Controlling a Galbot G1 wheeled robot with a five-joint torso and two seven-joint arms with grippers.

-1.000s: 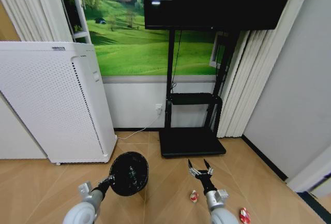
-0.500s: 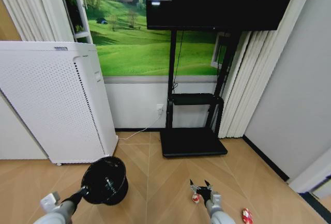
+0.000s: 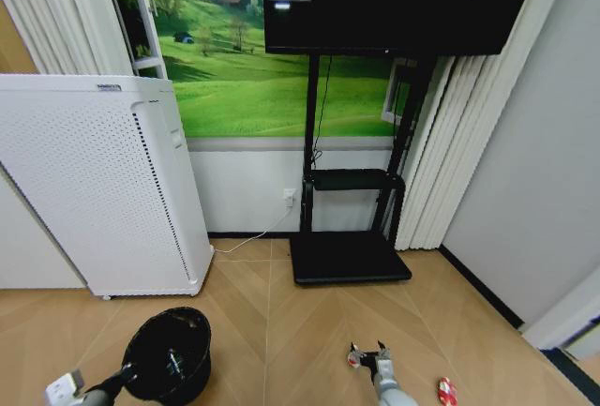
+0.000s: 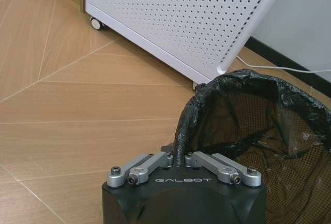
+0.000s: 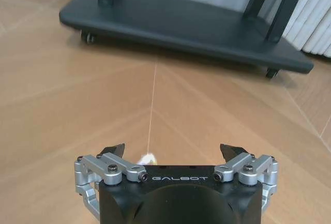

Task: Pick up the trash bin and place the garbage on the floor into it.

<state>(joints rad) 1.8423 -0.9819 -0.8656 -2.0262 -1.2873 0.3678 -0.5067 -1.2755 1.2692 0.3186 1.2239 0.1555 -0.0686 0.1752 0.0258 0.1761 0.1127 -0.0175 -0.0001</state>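
The black trash bin (image 3: 171, 365) with its dark liner hangs low at the lower left, mouth toward me. My left gripper (image 3: 129, 378) is shut on the bin's rim (image 4: 178, 149) in the left wrist view. My right gripper (image 3: 367, 348) is open, its fingers (image 5: 115, 149) spread wide just above the floor (image 3: 281, 331). One piece of garbage, a small red-and-white crumpled item (image 3: 353, 360), lies right beside its fingertips; a pale bit of it (image 5: 148, 158) peeks past the gripper body. A second red-and-white piece (image 3: 445, 391) lies on the floor farther right.
A tall white perforated appliance (image 3: 103, 190) stands at the left, close to the bin (image 4: 176, 22). A black TV stand's wheeled base (image 3: 349, 258) sits ahead of the right gripper (image 5: 181, 25). A white cable (image 3: 246, 240) runs along the wall. Curtains hang at the right.
My left arm has carried the bin down and to the left. My right gripper has dropped lower and drawn back, ending beside the nearer red-and-white item, still open.
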